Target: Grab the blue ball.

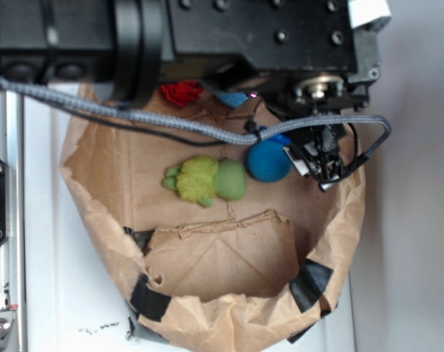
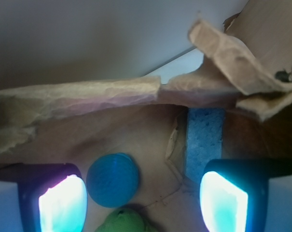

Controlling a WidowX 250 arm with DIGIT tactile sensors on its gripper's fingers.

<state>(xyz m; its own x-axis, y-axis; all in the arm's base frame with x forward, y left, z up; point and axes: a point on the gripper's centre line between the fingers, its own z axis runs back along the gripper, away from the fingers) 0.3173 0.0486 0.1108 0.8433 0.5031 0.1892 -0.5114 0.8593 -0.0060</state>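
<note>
Gripper (image 2: 143, 203) spread wide, nothing between the pads; both fingertips (image 2: 62, 205) glowing cyan at the bottom corners of the wrist view. Blue ball (image 2: 113, 179) inside the gap but hard against the left-of-frame finger, well apart from the other. Off-centre, so a closure now would likely shove the ball sideways before pinching it. Probably wants a small lateral correction first, then descent.

Ball resting on the brown paper floor, touching or just beside the green plush toy (image 2: 124, 221), whose edge pokes in at the bottom of the wrist view. Plush likely acting as a stop on that side; could also get caught by a finger if the approach drifts.

Light blue sponge block (image 2: 204, 140) standing beyond the right-of-frame finger, up against the paper wall. Not the target, despite the colour. Close enough to that finger to be nudged.

Exterior view: ball (image 1: 268, 161) beside the plush (image 1: 207, 180), gripper (image 1: 321, 158) at the ball's far side, partly hidden under the black arm housing and braided cable (image 1: 170, 121). Height above the ball not readable from here.

All held in a torn brown paper bag (image 1: 207, 315) with rolled-down walls, patched with black tape (image 1: 310, 282). Walls keep round things from rolling off, but crowd the fingers near the rim. Red object (image 1: 181, 92) at the far edge, mostly hidden, unidentified.
</note>
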